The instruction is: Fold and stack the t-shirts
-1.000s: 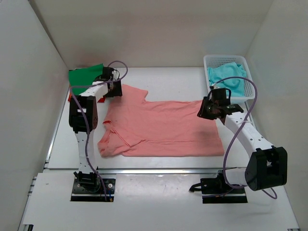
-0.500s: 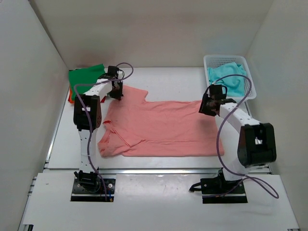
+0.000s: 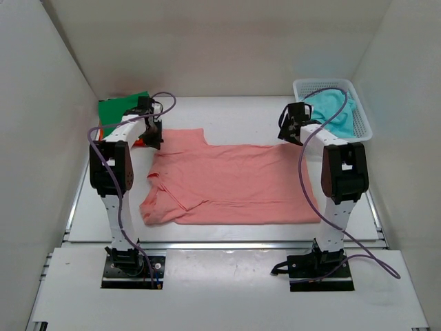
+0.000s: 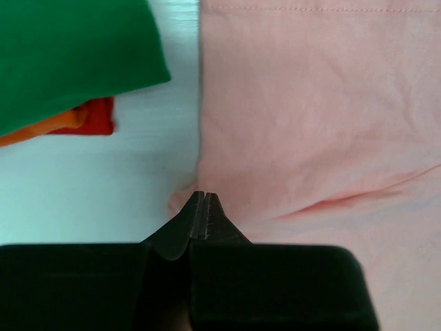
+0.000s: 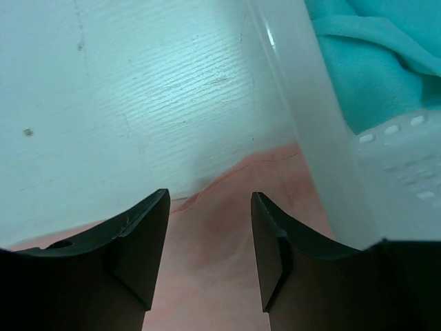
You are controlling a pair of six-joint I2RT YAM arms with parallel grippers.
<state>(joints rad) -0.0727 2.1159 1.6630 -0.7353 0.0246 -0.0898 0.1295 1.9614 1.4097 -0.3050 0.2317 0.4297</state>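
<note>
Jaws of the left gripper (image 4: 204, 207) pressed fully together, pinching the puckered upper-left edge of the salmon-pink soft cloth t-shirt (image 3: 234, 183); those of the right gripper (image 5: 209, 207) spread wide, holding nothing, poised over that shirt's upper-right corner, just beside the wall of the white plastic mesh basket (image 3: 362, 127). Likely trouble: snagging or shoving the basket on closing, given that closeness; losing the thin pinch on the left, or lifting one side alone, and so skewing the fold. Spread flat across the middle of the white table (image 3: 241, 117), lightly creased, lower-left sleeve tucked over. Folded green t-shirt (image 3: 120, 110) at upper left atop an orange-red t-shirt (image 4: 89, 117); crumpled turquoise t-shirt (image 3: 334, 114) in the basket.
</note>
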